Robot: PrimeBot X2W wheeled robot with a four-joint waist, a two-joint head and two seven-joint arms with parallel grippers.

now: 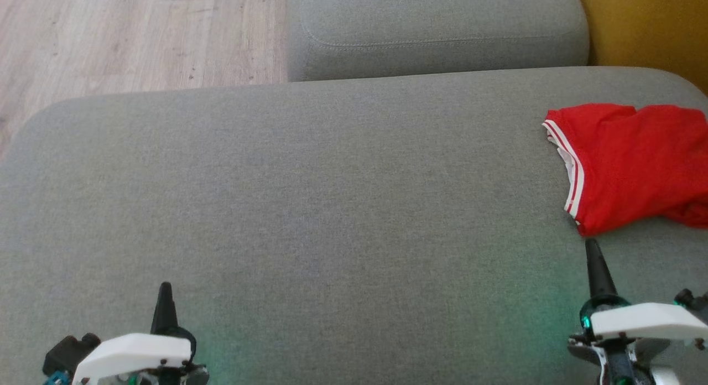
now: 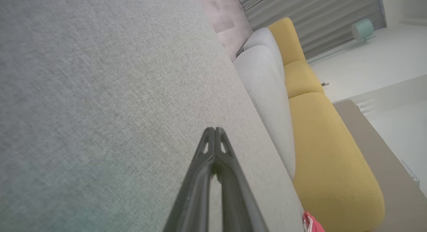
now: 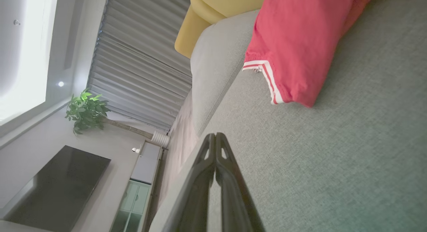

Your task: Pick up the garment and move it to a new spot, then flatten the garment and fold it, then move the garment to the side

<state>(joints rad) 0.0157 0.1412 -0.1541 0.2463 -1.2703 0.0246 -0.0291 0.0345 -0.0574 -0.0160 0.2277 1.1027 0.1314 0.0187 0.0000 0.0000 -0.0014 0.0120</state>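
Red garment [image 1: 630, 158] with white-striped trim lay crumpled at the far right of the grey sofa seat [image 1: 332, 180], cut off by the head view's right edge. Right pincer [image 1: 591, 245] clenched on nothing, tip just short of the garment's near edge. Left pincer [image 1: 165, 290] clenched on nothing over bare seat, well apart from the garment.

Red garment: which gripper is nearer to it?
Right. The right gripper sits just short of the red garment, fingers shut; the left gripper is far off across the grey cushion.
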